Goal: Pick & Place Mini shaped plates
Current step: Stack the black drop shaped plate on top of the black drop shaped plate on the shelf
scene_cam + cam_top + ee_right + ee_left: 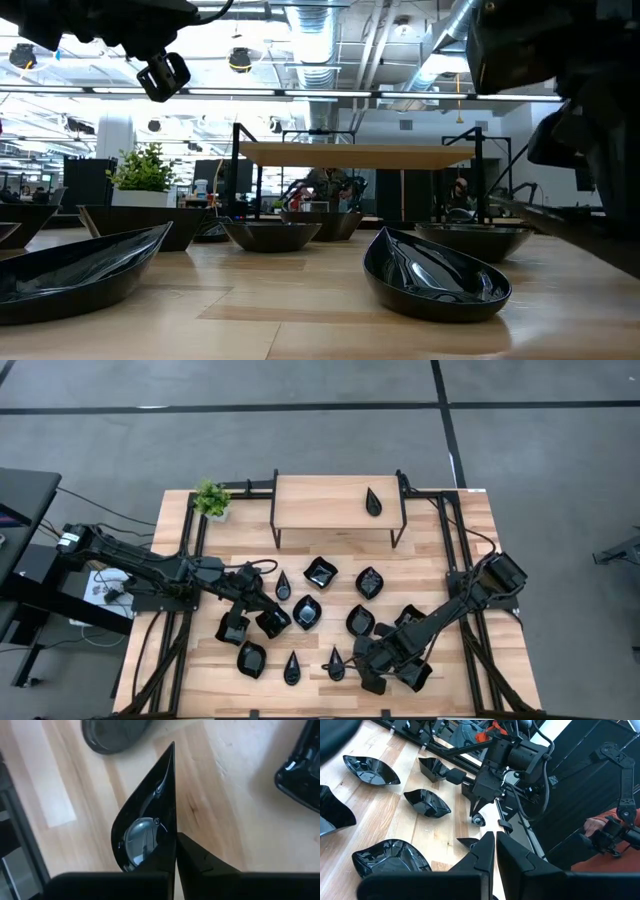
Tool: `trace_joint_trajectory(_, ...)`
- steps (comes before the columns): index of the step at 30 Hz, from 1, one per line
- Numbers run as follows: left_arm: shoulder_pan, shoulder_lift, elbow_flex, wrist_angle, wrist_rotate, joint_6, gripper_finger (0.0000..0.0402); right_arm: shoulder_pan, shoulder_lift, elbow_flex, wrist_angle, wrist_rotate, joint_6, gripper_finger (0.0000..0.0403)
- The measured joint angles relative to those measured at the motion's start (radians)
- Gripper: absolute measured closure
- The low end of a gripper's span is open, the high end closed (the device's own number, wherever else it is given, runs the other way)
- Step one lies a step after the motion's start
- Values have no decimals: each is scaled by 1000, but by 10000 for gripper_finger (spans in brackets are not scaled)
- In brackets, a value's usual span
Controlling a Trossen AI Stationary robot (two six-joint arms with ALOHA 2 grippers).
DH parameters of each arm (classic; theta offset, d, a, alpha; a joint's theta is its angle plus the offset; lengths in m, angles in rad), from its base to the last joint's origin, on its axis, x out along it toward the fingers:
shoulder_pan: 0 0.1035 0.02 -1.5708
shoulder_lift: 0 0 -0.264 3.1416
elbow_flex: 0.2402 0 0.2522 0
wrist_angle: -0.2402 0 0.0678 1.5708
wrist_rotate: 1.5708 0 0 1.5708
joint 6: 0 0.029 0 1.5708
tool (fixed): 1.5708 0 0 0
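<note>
Fingers of the right tool are pinched tight on the rim of a teardrop plate, which lies at the near side of the worktop, its tip pointing away from the wrist. Just beside it lie another teardrop dish and a squarish plate. Farther left, the left tool hovers with its fingers drawn narrow, holding nothing, above more black plates scattered mid-worktop. One teardrop plate sits alone on the raised wooden shelf at the back, and a small potted plant stands at the back left corner.
</note>
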Motion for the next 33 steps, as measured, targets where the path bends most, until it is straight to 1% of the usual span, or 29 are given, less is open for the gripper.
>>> trace_joint_trajectory(10, -1, 0, 0, 0, 0, -1, 382, -3, 0, 75, -22, 3, 0, 401)
trace_joint_trajectory(14, -16, 0, 0, 0, 0, -38, 382, -20, 0, 124, -63, 3, -28, 401)
trace_joint_trajectory(21, -61, 0, 0, 0, -15, -43, 382, -98, 0, 220, -110, 4, -106, 401)
trace_joint_trajectory(28, -62, -2, 0, 44, -26, -41, 382, -192, 0, 337, -197, 3, -189, 401)
trace_joint_trajectory(30, -60, -5, 0, 60, -21, -23, 382, -229, 0, 373, -229, 3, -211, 401)
trace_joint_trajectory(33, -60, -42, -1, 72, 20, 41, 382, -289, 0, 433, -281, 3, -242, 401)
